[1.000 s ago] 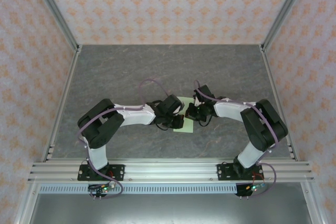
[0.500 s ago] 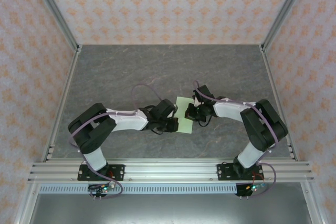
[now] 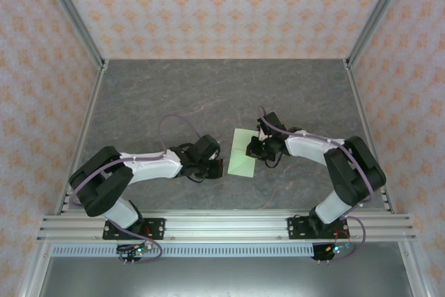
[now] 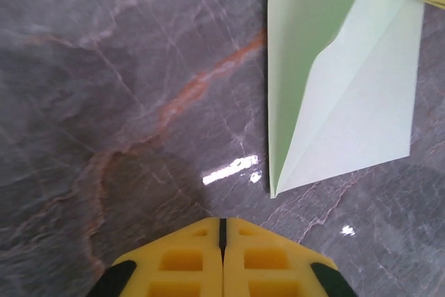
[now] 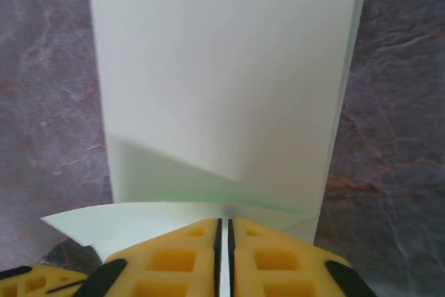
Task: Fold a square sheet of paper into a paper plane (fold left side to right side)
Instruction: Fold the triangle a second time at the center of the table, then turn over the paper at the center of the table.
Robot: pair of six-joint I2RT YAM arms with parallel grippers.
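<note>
Pinning the right edge of the square sheet of paper [image 3: 241, 158] mid-worktop, the right gripper [image 3: 252, 148] is slightly open. Left gripper [image 4: 222, 222], closed and empty beside the left fold, should flatten that crease slowly imo.

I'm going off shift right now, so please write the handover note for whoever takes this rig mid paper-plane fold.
Left gripper: fingers shut, empty, over the bare table just left of the sheet of paper.
Right gripper: fingers slightly open at the paper's right edge. A corner curls up there; I cannot tell whether it is pinched or only pressed.
Paper: mid-table, a folded rectangle with a diagonal flap.
Done: first folds.
Left: remaining folds; no dart shape yet.
</note>
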